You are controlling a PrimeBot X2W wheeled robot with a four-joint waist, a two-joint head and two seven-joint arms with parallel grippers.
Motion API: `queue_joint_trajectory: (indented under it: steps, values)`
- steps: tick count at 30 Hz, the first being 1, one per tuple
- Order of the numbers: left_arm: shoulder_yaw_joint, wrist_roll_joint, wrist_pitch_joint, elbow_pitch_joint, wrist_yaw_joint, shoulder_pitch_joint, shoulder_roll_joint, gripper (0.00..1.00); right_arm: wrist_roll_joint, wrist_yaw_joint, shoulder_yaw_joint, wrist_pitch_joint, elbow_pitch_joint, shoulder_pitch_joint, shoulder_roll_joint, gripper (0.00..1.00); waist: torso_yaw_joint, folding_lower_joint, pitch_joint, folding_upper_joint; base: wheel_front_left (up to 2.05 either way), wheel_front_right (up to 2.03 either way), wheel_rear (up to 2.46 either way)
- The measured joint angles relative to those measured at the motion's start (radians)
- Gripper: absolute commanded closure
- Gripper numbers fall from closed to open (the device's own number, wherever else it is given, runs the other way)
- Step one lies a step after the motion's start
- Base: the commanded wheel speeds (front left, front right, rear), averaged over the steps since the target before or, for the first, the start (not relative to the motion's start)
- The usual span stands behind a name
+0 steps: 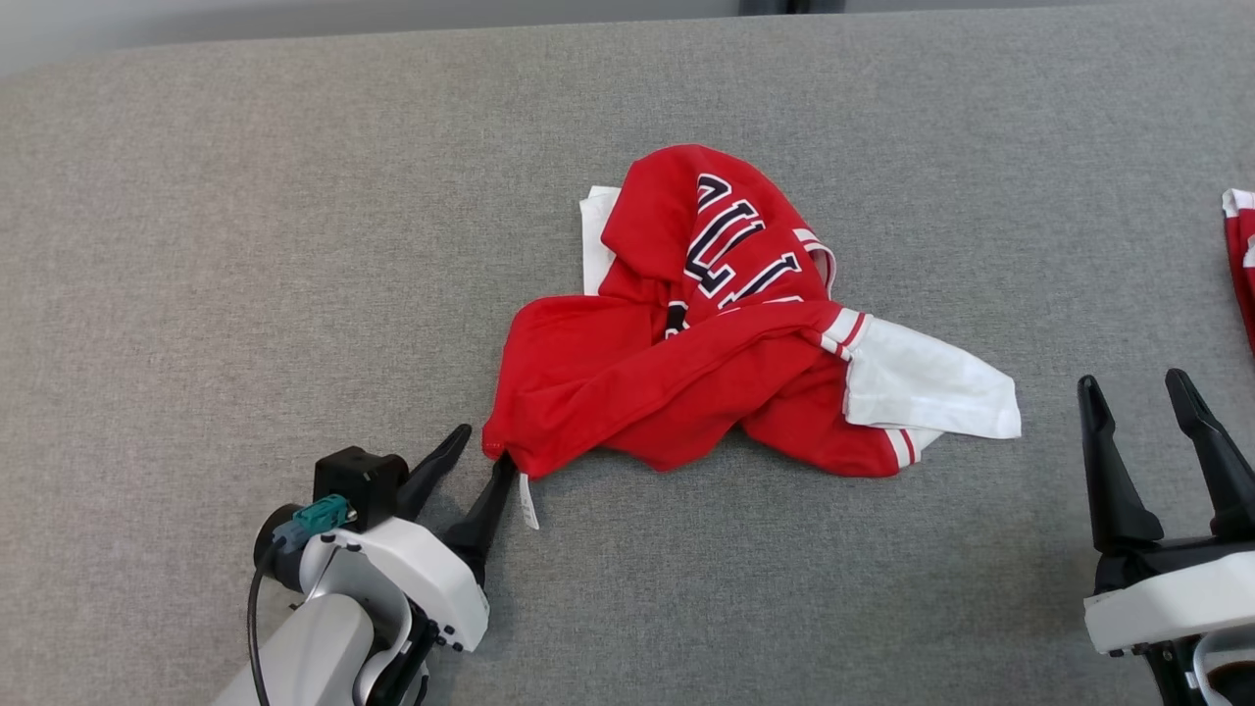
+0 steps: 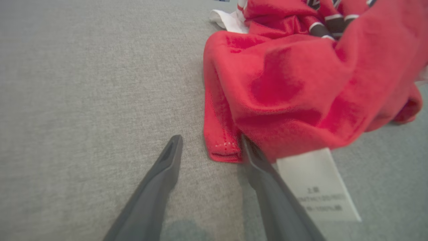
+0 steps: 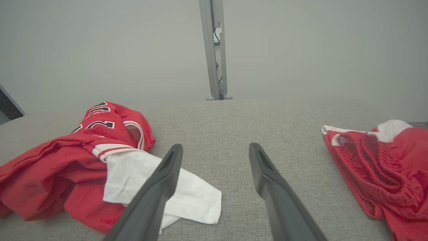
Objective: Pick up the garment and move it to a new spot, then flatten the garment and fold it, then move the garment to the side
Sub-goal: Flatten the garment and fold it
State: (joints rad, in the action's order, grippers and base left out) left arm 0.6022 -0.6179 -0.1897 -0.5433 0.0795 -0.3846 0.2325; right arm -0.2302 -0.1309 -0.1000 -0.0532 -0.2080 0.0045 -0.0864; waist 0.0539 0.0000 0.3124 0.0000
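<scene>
- On the grey table (image 1: pixel 196 245), the red garment (image 1: pixel 627 392) is found crumpled in a heap near the middle. Its lettering is twisted and a white sleeve (image 1: pixel 922 387) is thrown out toward the right. No flattening or folding can be judged done.
- The task is judged to be at its very start. The first pick-up is only being prepared. The move to a new spot, the flattening, the fold and the setting aside are all left.
- At the table's right edge a second red garment (image 1: pixel 1240 255) is seen, well apart from the heap.
- The left gripper (image 1: pixel 484 443) is set at the heap's near-left corner with its jaws spread wide. In the left wrist view the hemmed corner lies between the two fingers. One finger is touching or tucked under the cloth, and nothing is clamped yet.
- The right gripper (image 1: pixel 1129 378) is held wide open and empty, near the white sleeve but apart from it.
- A white care label (image 1: pixel 528 502) is seen at the garment's corner, just beside the left gripper's finger.
</scene>
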Motion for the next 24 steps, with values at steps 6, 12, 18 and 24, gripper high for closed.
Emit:
queue_joint_trajectory:
  steps: [6,12,18,24]
  values:
    - [0.018,-0.009,-0.013,-0.051,0.025,-0.026,-0.016,1.00,-0.002,0.000,-0.022,0.002,0.031,0.006,0.004,0.00,-0.013,0.0000,0.002,0.0000,0.00,0.00,0.00]
    - [0.028,-0.010,-0.022,-0.057,0.027,-0.036,-0.018,1.00,-0.010,0.000,-0.027,0.001,0.143,0.020,0.004,0.00,-0.006,0.0000,0.007,0.0000,0.00,0.00,0.00]
    - [0.033,-0.006,-0.027,-0.038,0.023,-0.047,-0.017,1.00,-0.025,0.000,0.014,0.028,0.292,-0.040,-0.008,0.00,0.008,0.0000,0.020,0.0000,0.00,0.00,0.00]
    - [0.039,0.005,-0.031,-0.012,0.008,-0.054,-0.010,1.00,-0.045,0.000,0.070,0.052,0.427,-0.128,-0.019,0.00,0.020,0.0000,0.033,0.0000,0.00,0.00,0.00]
